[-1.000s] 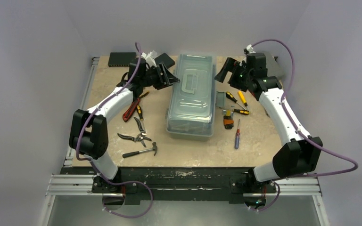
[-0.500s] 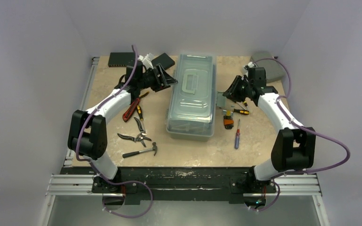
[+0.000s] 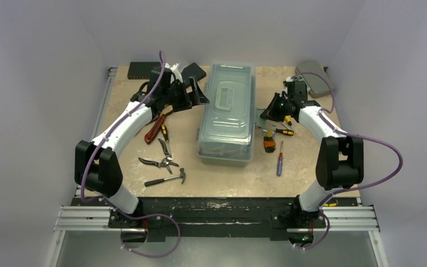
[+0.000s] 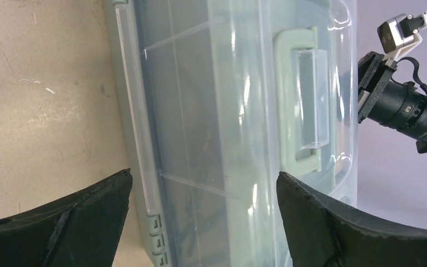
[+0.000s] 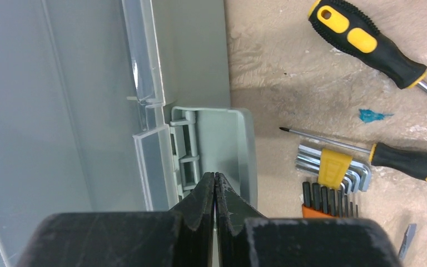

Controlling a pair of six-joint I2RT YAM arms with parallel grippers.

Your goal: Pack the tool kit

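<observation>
The sage-green toolbox (image 3: 226, 114) with its translucent lid shut stands mid-table, its handle (image 4: 297, 105) on top. My left gripper (image 3: 196, 92) hovers at the box's left side, jaws wide open (image 4: 204, 183) and empty, facing the lid. My right gripper (image 3: 267, 111) is shut with nothing between its fingers; its tips (image 5: 216, 177) sit just over the flipped-out green latch (image 5: 222, 139) on the box's right side. A red knife (image 3: 154, 129), pliers (image 3: 165, 147) and a hammer (image 3: 167, 178) lie to the left. Screwdrivers (image 5: 367, 41) and hex keys (image 5: 333, 172) lie to the right.
Two flat black boxes (image 3: 144, 69) (image 3: 194, 70) sit at the back left and a small grey case (image 3: 316, 75) at the back right. A red-and-blue screwdriver (image 3: 279, 158) lies right of the toolbox's front. A blue mark (image 5: 373, 115) is on the tabletop.
My left gripper has opened wide beside the toolbox. My right gripper has shut and swung down and inward to the toolbox's right latch.
</observation>
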